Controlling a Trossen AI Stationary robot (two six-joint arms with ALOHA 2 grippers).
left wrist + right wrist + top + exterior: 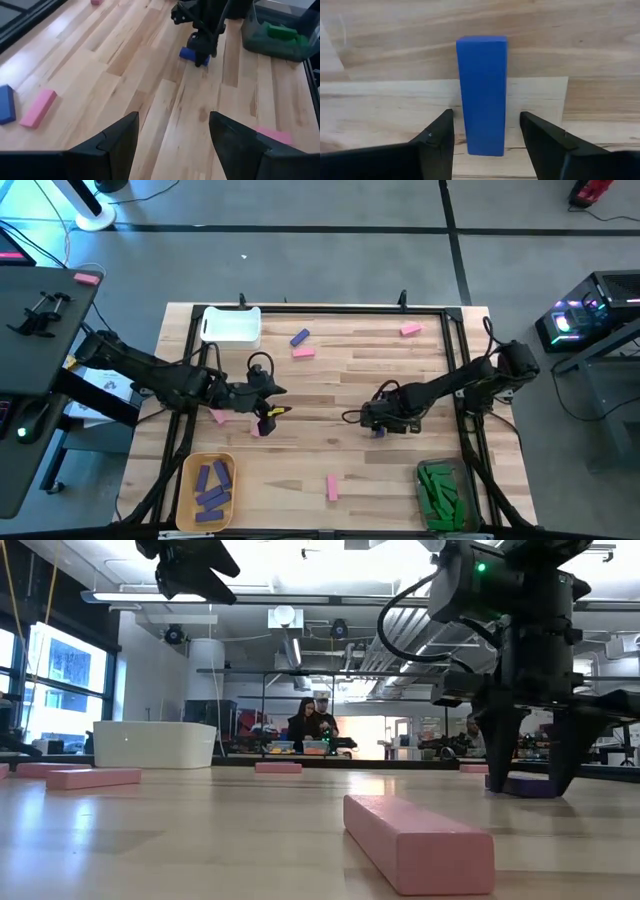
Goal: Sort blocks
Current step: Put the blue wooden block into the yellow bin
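Right gripper (485,142) low on wood table (400,470), fingers apart round blue block (482,95), prob. not touching. Left gripper (170,140) open, up mid-left. Two people (312,725) in far room.

Right gripper (485,142) sits low over the table (400,480), fingers spread either side of a blue block (482,95), a narrow gap each side. Left gripper (172,145) hangs open mid-table, bare wood ahead up to that block. 1 pink block (332,487) lies alone on the near stretch. Green bin (440,495), yellow bin (207,492) and white bin (231,325) hug the edges.
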